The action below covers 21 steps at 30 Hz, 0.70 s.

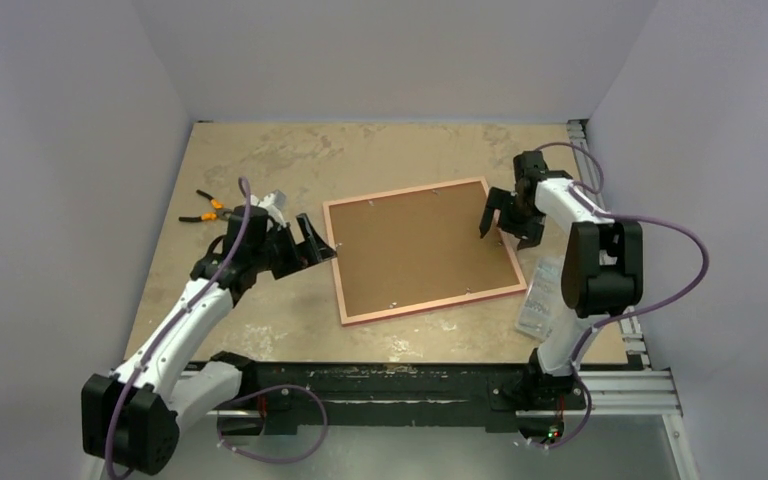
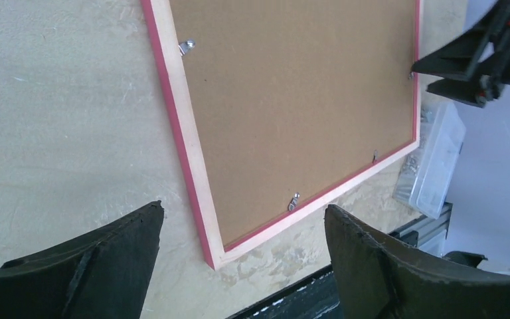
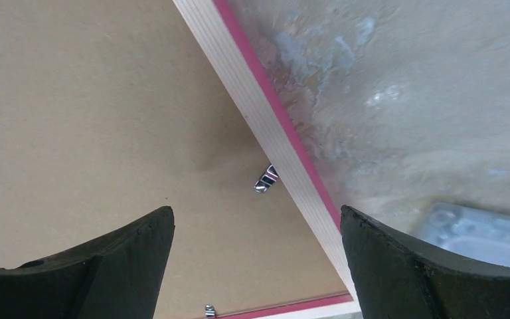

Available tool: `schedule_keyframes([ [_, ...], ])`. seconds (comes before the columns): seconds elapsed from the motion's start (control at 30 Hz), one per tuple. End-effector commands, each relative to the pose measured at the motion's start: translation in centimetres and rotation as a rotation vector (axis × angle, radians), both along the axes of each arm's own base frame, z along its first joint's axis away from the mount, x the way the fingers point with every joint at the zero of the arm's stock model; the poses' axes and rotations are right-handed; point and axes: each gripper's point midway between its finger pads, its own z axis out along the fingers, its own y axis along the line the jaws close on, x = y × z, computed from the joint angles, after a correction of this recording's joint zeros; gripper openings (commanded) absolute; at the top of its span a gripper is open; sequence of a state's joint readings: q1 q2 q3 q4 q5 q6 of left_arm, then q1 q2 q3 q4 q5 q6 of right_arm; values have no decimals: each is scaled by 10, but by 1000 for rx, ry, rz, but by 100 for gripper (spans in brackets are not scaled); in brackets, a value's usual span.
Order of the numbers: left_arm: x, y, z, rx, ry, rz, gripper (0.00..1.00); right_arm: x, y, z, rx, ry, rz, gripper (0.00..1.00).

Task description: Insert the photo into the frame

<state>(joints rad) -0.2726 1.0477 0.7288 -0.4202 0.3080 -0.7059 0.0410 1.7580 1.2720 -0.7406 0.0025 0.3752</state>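
- One large rectangular picture frame (image 1: 350, 268), with a narrow pink outer edge and a pale wood back, lies back-up in the middle of the table. It is turned a little, so its corners point off-square.
- One flat brown backing board (image 1: 420, 245) fills the frame's opening, sunk below the wooden rails.
- Small silver metal clips (image 2: 293, 201) sit along the inner edge of the rails. I count four in the left wrist view: one on the left rail, two on the near rail and one on the right rail. The right wrist view shows two, one of them at the right rail.
- There are two black two-finger grippers.
- The left gripper (image 1: 315, 242) is just beside the frame's left edge. Its fingers are spread wide with nothing between them. From its own camera the frame's near-left corner shows in the gap between the two fingers.
- The right gripper (image 1: 505, 228) hangs at the frame's right edge, also spread wide and holding nothing. One finger (image 3: 93, 266) is over the board and the other is out over the table. I cannot tell whether either tip touches the rail.
- One clear, long plastic box (image 1: 540, 298) lies on the table just beyond the frame's right near corner, by the right arm.
- One pair of pliers (image 1: 205, 208) with orange-yellow handles lies at the left, well apart from the frame.
- All of this rests on one beige marbled tabletop (image 1: 290, 160).
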Motion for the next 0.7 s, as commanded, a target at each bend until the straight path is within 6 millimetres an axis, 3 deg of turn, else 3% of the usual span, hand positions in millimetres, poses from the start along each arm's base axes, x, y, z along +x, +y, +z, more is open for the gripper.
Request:
schedule_keyframes([
  [0.0, -18, -4, 11, -43, -76, -59, 91, -7, 14, -11, 64, 50, 50, 92],
  [0.1, -32, -8, 14, -67, -95, -96, 100, -15, 33, -14, 152, 62, 90, 91],
  [0.3, -47, -16, 21, -58, -128, -155, 100, -37, 65, -19, 199, 106, 184, 90],
  [0.53, -52, -32, 27, -16, -143, -221, 100, -52, 128, -2, 236, 75, 339, 89],
  [0.67, -55, -39, 26, 29, -138, -256, 100, -55, 121, 4, 176, 61, 334, 87],
])
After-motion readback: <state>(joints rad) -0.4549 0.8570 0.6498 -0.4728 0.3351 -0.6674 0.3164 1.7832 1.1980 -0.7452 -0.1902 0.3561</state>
